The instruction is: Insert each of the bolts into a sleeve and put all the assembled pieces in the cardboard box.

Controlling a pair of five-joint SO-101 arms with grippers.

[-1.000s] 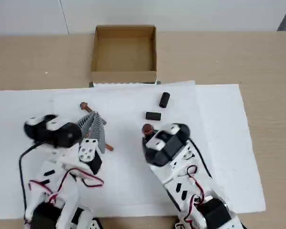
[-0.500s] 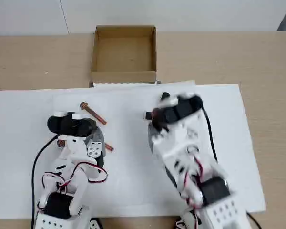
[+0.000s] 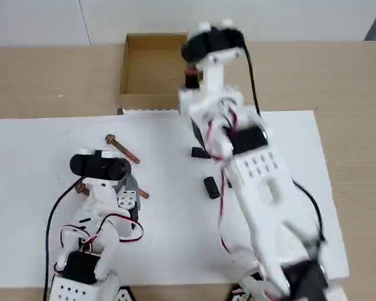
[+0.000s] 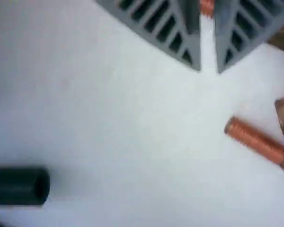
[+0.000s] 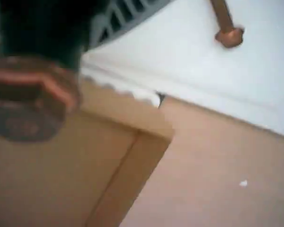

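My right gripper [image 3: 192,78] is shut on an assembled piece [image 5: 31,97], a copper bolt in a black sleeve. It holds the piece over the near right part of the cardboard box [image 3: 163,100]. My left gripper [image 4: 208,67] hangs low over the paper. Its grey fingers [image 4: 180,28] stand almost together, and a copper bolt [image 4: 207,7] on the paper shows through the narrow gap between them. Another bolt [image 4: 258,142] lies just beyond the tips. A loose bolt [image 3: 121,148] lies on the paper's left side. Two black sleeves [image 3: 200,152] [image 3: 211,187] lie mid-paper.
White paper [image 3: 37,188] covers the table's near half, and the box stands just past its far edge. The box wall [image 5: 132,127] is close under the right wrist. The long right arm [image 3: 257,169] spans the paper's right half. One of the two black sleeves [image 4: 19,186] lies near my left gripper.
The right arm swung from mid-paper out to the box, carrying the bolt and sleeve. The left arm shifted a little to the right. A sleeve now shows where the right arm was.
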